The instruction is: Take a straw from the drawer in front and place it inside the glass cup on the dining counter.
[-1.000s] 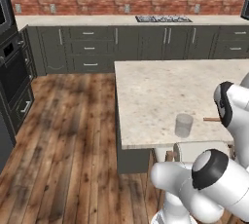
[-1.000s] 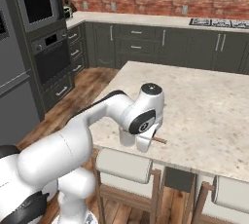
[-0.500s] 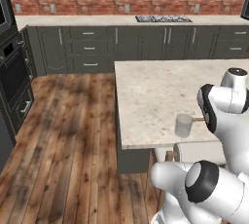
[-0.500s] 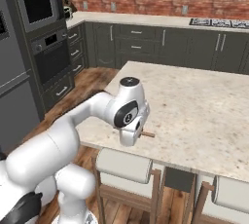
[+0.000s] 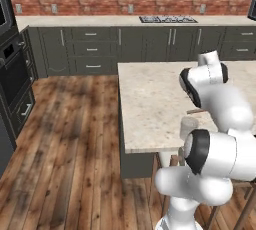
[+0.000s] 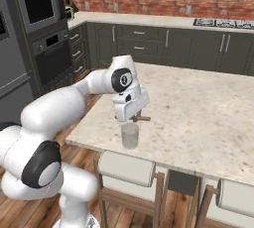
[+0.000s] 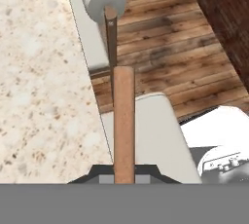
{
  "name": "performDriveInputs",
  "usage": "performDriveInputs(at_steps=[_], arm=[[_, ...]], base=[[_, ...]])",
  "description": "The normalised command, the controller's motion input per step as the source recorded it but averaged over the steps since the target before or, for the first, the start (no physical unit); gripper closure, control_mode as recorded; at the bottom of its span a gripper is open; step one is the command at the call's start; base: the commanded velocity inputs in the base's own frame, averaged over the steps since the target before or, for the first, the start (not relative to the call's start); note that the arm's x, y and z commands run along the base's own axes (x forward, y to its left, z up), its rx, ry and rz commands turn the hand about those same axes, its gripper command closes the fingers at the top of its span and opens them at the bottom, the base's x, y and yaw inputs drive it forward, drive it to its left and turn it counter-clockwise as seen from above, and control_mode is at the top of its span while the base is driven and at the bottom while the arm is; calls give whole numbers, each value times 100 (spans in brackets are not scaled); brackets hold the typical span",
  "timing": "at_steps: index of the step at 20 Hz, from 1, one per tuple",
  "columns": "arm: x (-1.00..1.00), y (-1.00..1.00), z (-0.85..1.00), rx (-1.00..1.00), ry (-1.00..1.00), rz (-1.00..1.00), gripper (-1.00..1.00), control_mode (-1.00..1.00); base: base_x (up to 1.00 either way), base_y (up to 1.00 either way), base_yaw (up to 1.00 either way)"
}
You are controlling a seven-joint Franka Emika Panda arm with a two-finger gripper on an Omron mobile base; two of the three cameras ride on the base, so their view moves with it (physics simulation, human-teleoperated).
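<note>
Lifted up and back from near the front edge of the big beige speckled stone dining counter (image 6: pixel 198 118) over the last second, and now still moving, up and just behind the small clear glass tumbler (image 6: pixel 130 135), which sits near the counter's near edge, just behind the padded stools (image 6: pixel 127 168). Means the carry leg looks nearly done and what's left is lining up over the glass, tipping and dropping in, at a guess.

Two-finger gripper (image 6: pixel 133 118) clamped shut on the thin tan-orange straw (image 6: pixel 143 118), no real gap between the jaws. Straw lying roughly level, sticking out sideways to the right in the right base view, not pointing down at the glass yet. Hand view looking straight along the straw (image 7: pixel 123 121), with counter edge on one side and wooden floor (image 7: pixel 165 38) plus stool cushion on the other. Probably needs a wrist rotation before release, otherwise likely to bounce off the rim.
</note>
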Motion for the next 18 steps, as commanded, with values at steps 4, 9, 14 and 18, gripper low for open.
performDriveInputs(at_steps=[4,9,14,18], arm=[[7,0,16,-15,16,-19,100,-100],[4,0,32,-21,25,-12,100,-100],[0,1,22,-28,29,-4,100,-100],[-4,0,-3,-32,33,0,100,-100]], base=[[0,0,0],[0,0,0],[0,0,0],[0,0,0]])
